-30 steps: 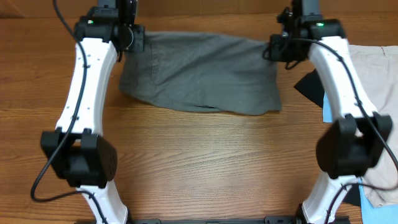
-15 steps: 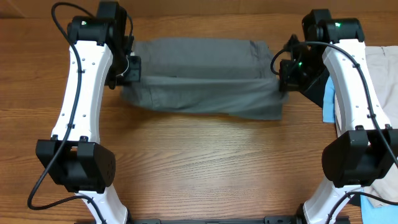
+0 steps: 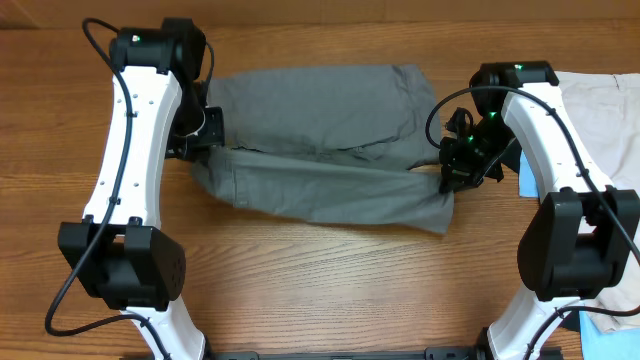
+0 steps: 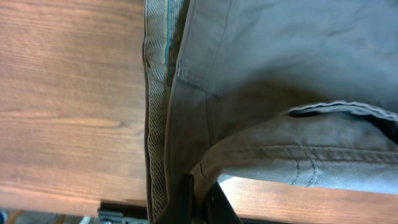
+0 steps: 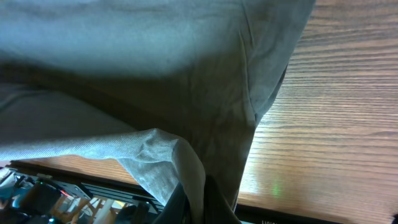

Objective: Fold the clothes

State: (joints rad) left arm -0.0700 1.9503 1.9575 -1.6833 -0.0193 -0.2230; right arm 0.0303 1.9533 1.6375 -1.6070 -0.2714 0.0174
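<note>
pinching the mid-grey woven shorts [image 3: 310, 110] at each end, left fingers [image 4: 181, 205] and right fingers [image 5: 219, 208] are holding a fold. matched, level travel is seeming best.

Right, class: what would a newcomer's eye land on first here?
The grey shorts lie across the far middle of the table, a fold running lengthwise. The left tool and right tool pinch opposite ends. A beige garment lies at the right edge.

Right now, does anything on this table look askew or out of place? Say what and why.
The grey shorts sit askew: the folded-over front layer slants down toward the right gripper, so edges don't line up.
</note>
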